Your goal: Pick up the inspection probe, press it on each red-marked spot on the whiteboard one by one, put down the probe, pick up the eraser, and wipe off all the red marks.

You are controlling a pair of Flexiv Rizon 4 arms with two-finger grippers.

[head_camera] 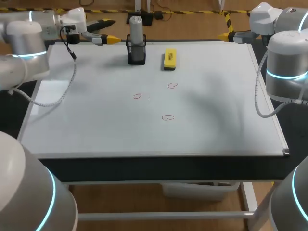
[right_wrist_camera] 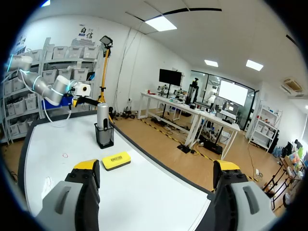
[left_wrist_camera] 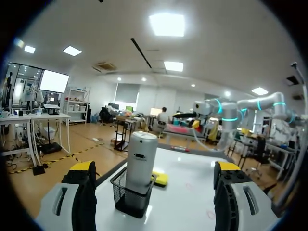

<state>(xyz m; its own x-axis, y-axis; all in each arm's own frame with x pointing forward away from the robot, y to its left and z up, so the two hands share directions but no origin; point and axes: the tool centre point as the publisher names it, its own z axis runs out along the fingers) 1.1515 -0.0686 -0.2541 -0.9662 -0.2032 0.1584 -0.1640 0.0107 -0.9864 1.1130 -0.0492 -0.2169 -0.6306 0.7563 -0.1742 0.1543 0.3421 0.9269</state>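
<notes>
Left tool point(left_wrist_camera: 154, 168) is spread wide and empty, held level at the height of the inspection probe point(left_wrist_camera: 140, 161). The probe stands just ahead of it, in line with the gap, untouched. In the head view the probe sits upright in a black mesh holder point(head_camera: 136, 54) at upper middle of the frame. That leaves its grey body exposed, so I judge the sideways approach suits a grasp around the barrel. The yellow eraser point(head_camera: 170, 58) lies flat just right of the holder, not touching it. Mid-frame are the left red mark point(head_camera: 137, 96), upper-right red mark point(head_camera: 173, 85) and lower red mark point(head_camera: 167, 117), all small open ovals, unpressed and unwiped. Right tool point(right_wrist_camera: 156, 168) is also wide and empty, parked at the upper right corner, well apart from everything; I read that as keeping clear. The whiteboard point(head_camera: 86, 125) covers the counter point(head_camera: 159, 166) almost edge to edge, glossy white with soft grey shadows.
</notes>
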